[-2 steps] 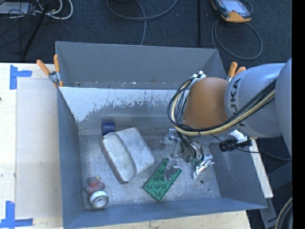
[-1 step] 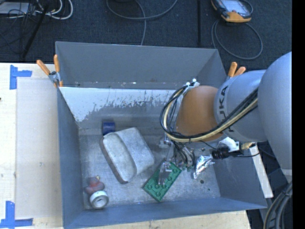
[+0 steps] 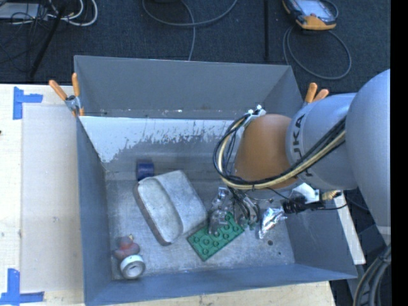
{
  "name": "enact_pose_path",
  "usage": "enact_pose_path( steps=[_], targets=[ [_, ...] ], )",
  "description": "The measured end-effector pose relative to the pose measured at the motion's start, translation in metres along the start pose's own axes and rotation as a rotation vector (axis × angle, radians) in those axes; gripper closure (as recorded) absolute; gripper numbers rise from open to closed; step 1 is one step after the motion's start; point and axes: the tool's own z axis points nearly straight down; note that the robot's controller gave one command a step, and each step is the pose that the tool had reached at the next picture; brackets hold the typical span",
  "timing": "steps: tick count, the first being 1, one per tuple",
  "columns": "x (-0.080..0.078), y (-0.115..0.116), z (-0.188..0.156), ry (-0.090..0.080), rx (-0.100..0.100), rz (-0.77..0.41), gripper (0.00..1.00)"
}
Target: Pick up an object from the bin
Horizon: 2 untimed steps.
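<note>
My gripper (image 3: pixel 221 217) is down in the bin's right half, its fingers at the upper end of a flat green studded building plate (image 3: pixel 213 238) that lies slantwise on the floor. Whether the fingers close on the plate is hidden by the gripper body. A crumpled silvery foil piece (image 3: pixel 268 222) lies just right of the gripper. Left of it rests a large grey metal-like dish with a rim and a hollow.
A small blue cap (image 3: pixel 145 169) sits by the back wall, left of centre. Near the front left corner lie a roll of white tape (image 3: pixel 132 268) and a small pinkish thing (image 3: pixel 125 244). The arm's orange cover and cables hang over the bin's right side.
</note>
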Motion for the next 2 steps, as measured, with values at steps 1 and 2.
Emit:
enact_pose_path(
  steps=[1, 2],
  targets=[
    [-0.008, 0.028, -0.001, -0.009, 0.012, -0.31, 1.0],
    [-0.015, 0.028, -0.096, -0.017, 0.002, -0.281, 1.0]
  ],
)
